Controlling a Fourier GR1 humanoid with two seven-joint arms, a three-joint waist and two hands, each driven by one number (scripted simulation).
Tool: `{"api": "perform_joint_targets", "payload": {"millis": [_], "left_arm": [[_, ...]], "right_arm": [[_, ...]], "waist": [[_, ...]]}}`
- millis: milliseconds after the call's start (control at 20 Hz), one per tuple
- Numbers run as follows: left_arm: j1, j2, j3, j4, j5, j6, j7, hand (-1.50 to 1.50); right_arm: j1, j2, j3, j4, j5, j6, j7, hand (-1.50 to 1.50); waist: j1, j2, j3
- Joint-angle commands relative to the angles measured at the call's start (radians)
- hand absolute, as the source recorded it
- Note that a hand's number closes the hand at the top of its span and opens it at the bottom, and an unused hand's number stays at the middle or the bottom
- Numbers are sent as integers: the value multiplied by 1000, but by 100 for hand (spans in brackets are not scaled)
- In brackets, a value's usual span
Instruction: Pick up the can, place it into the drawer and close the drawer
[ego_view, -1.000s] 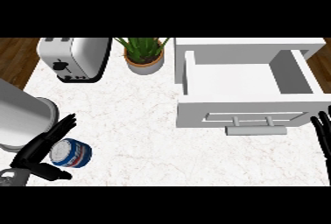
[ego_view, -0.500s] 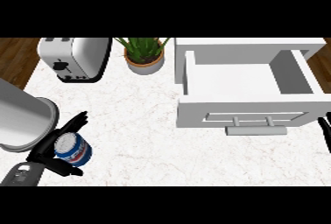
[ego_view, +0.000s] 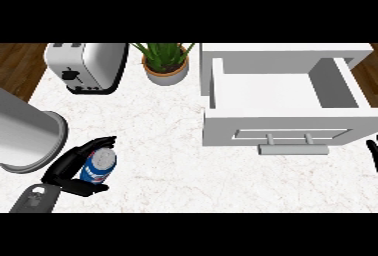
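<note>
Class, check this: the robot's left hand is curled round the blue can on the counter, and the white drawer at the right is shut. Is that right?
Not quite. The head view shows the drawer pulled open, its inside bare. The rest holds: the left robot hand is curled round the blue can on the counter.

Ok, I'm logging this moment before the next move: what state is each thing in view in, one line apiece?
can: tilted on the counter, left hand curled round it.
drawer: pulled open, nothing inside, handle toward the robot.
left hand: fingers wrapped round the can.
right hand: only a tip shows at the right edge; open or shut cannot be told.
toaster: standing, slots empty.
potted plant: upright.
</note>
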Motion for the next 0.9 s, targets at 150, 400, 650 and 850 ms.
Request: {"api": "perform_joint_targets", "payload": {"millis": [150,400,650,850], "left_arm": [[-12,-48,-21,-34,43,-115,-28,150],[109,-31,-47,-194,104,-182,37,150],[20,-142,177,-164,274,168,253,150],[-7,-244,260,-212,305,448,281,150]], "right_arm": [[-33,16,32,-4,25,-12,23,-150],[-2,13,2,-6,-9,-4,-1,-150],[-14,14,-14,-16,-9,-28,24,-150],[20,-8,-32,-35,-36,7,19,-150]], "waist": [[0,1,0],[10,-2,1],[17,-3,2],[8,-6,2]]}}
